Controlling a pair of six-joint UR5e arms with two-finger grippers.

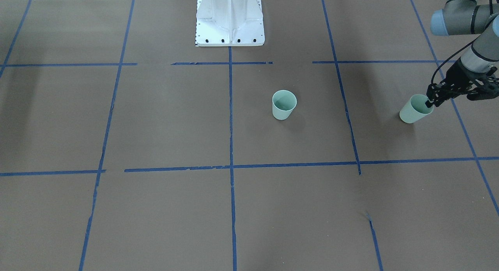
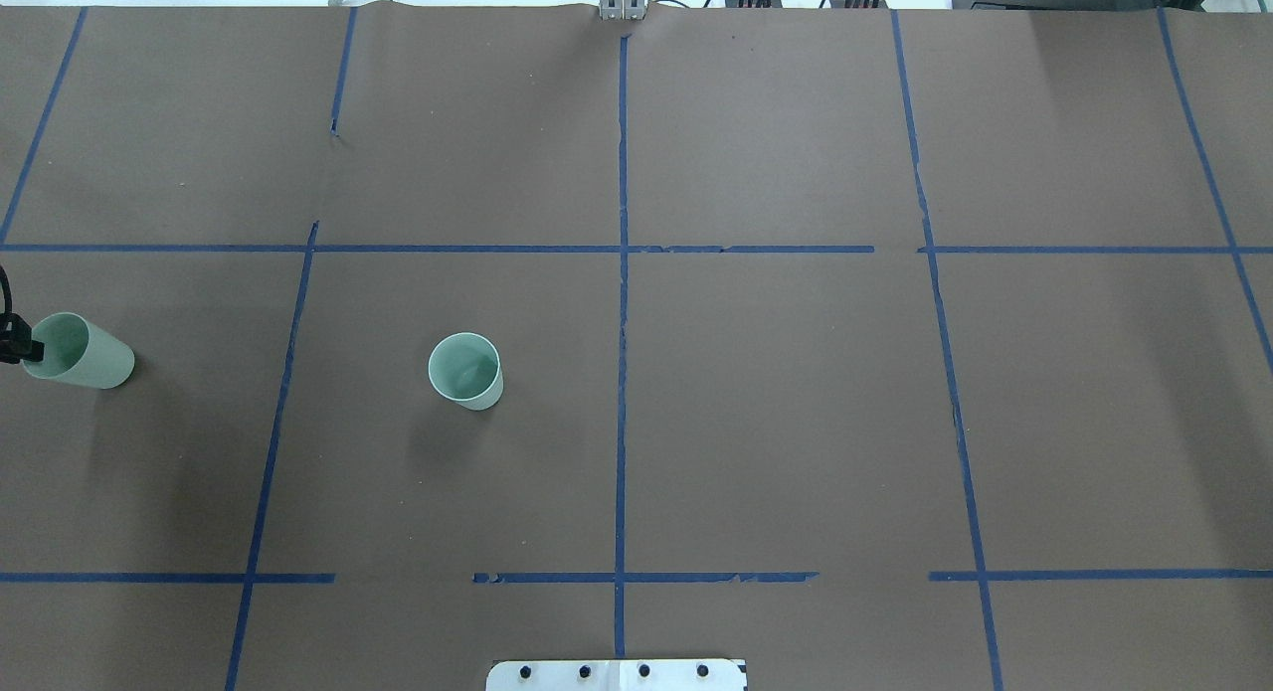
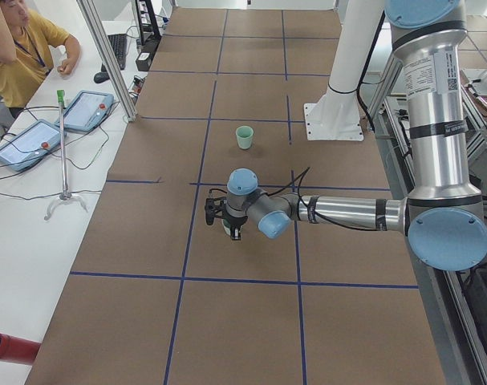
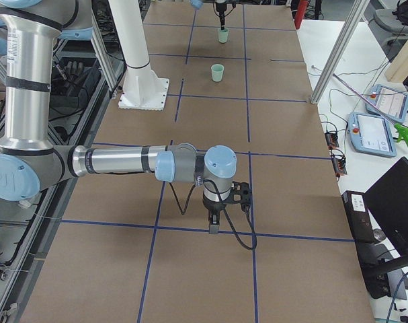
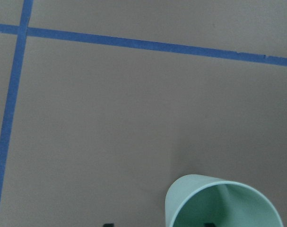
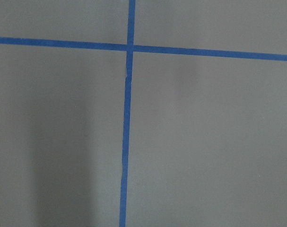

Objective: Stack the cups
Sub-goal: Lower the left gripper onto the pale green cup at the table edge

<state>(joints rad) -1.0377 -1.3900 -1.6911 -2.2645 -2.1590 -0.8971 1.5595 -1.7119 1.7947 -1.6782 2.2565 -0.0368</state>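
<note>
One cup [image 1: 414, 110] with left tool [image 1: 430, 103] closing on its rim, other cup [image 1: 283, 104] apart

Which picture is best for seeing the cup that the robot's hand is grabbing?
The exterior front-facing view: it shows the cup whole, with the left gripper closing on its rim. The overhead view has it at the frame's edge, the left wrist camera crops it, the exterior right shows it tiny, and the exterior left hides it.
</note>
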